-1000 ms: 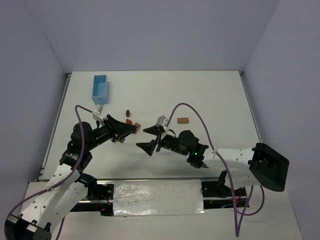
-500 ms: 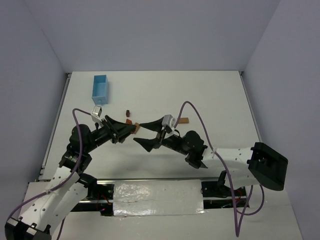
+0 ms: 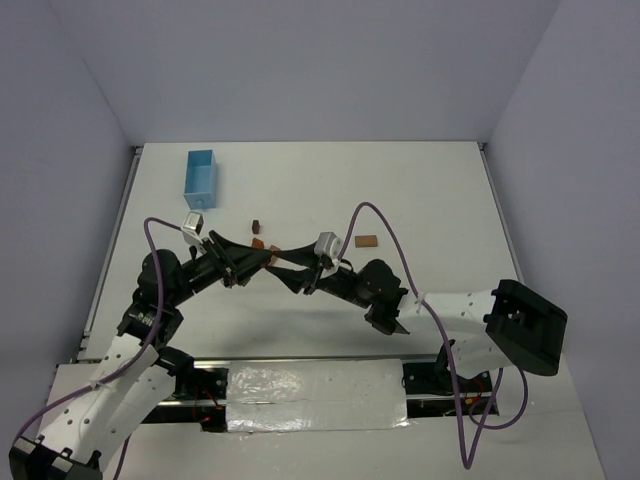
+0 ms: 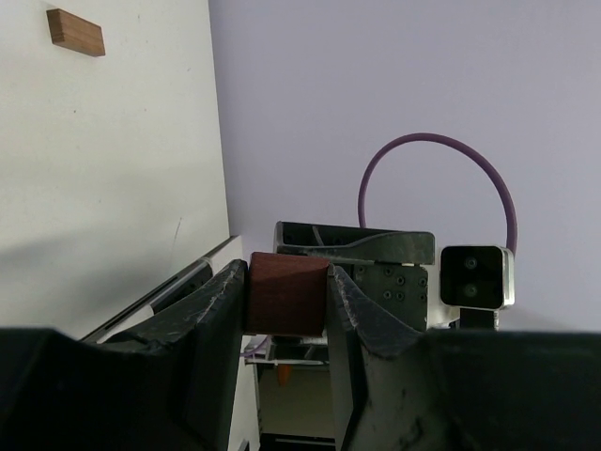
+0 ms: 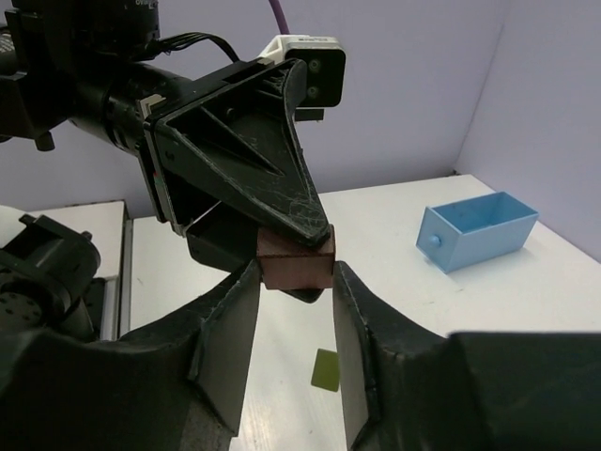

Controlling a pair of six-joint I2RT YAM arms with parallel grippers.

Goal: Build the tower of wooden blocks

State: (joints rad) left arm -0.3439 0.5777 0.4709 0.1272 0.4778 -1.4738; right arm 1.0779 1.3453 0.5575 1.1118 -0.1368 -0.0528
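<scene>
My left gripper point(image 4: 288, 279) and right gripper point(image 5: 295, 272) meet in mid-air above the table, tips facing each other. A reddish-brown wooden block point(image 5: 296, 261) is pinched between the left fingers, and both right fingers press against its sides. In the top view the block point(image 3: 272, 257) is mostly hidden by the two sets of fingers. On the table lie a tan-brown rectangle point(image 3: 366, 240), a dark brown cube point(image 3: 256, 226) and an orange-red piece point(image 3: 259, 242). An olive-green piece point(image 5: 326, 370) lies on the table below the grippers.
A light blue open box point(image 3: 200, 178) stands at the back left of the white table point(image 3: 420, 190). Grey walls close in the back and both sides. A purple cable loops over each arm.
My right gripper has moved left up to the left gripper and its jaws have closed in onto the block. The left gripper has kept its grip and barely moved.
</scene>
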